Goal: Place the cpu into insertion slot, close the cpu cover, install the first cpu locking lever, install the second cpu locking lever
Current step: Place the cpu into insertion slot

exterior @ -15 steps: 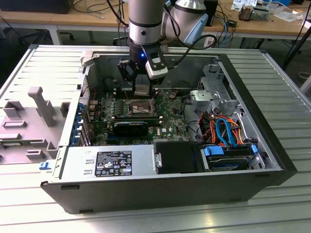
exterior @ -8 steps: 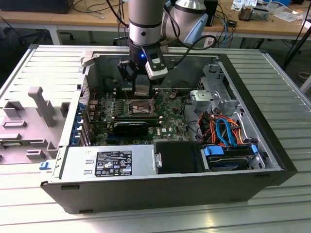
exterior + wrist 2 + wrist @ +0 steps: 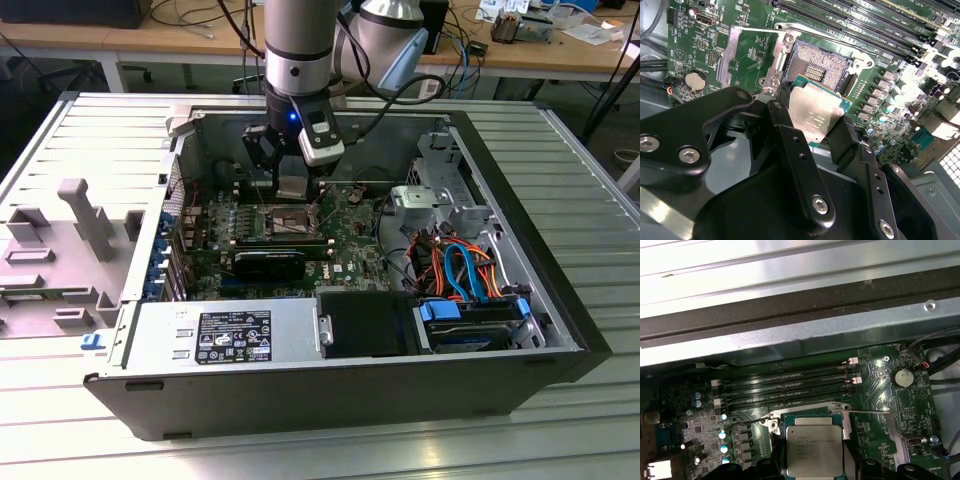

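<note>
Grey cpu point(image 3: 814, 450) — in claw point(image 3: 812, 125), above slot point(image 3: 820, 65)

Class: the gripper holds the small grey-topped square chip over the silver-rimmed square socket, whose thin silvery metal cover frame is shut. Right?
No: the second wrist view shows the cover frame swung open beside the socket. The gripper does hold the chip over it.
</note>
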